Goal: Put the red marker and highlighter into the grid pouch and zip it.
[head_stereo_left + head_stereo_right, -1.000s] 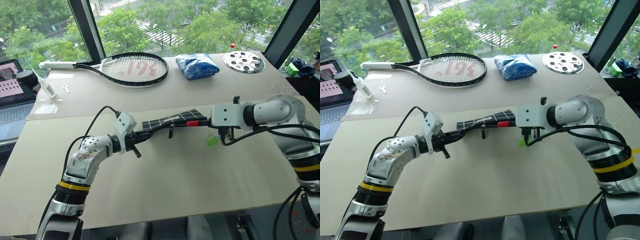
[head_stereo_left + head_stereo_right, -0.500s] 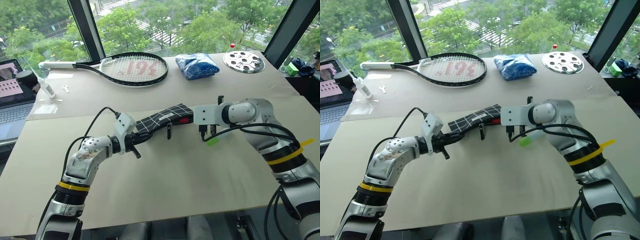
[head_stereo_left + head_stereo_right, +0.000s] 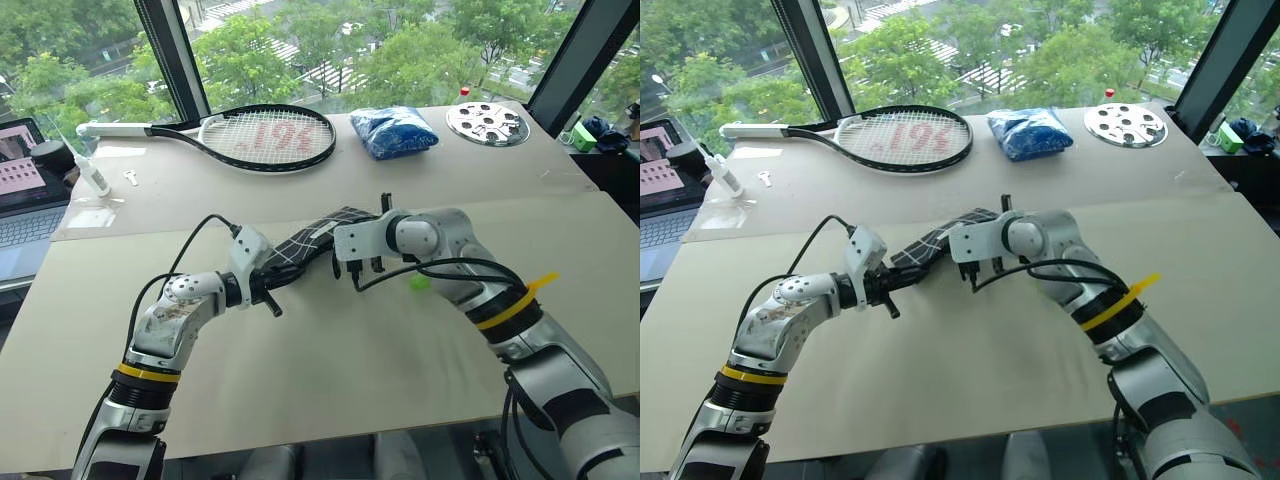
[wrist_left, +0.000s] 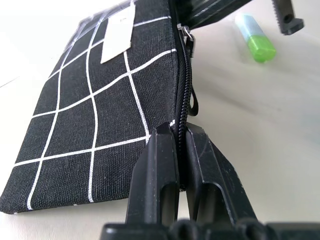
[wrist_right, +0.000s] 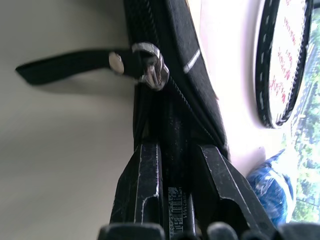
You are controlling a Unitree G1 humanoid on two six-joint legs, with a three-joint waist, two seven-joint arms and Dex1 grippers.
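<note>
Our grid pouch [image 3: 305,243] hangs limp between both grippers above the table [image 3: 330,350], soft fabric needing tension. Left gripper [image 4: 181,145] pinches its zipper edge; right gripper [image 5: 172,160] pushes the marker in, narrowly parted. The stubby highlighter [image 4: 256,37] lies nearby, light and rollable

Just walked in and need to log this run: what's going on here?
The left gripper is shut on the zipper edge of the grid pouch, holding it above the table. The right gripper is pushing the red marker into the pouch's open end. The highlighter lies on the table, not yet packed.
</note>
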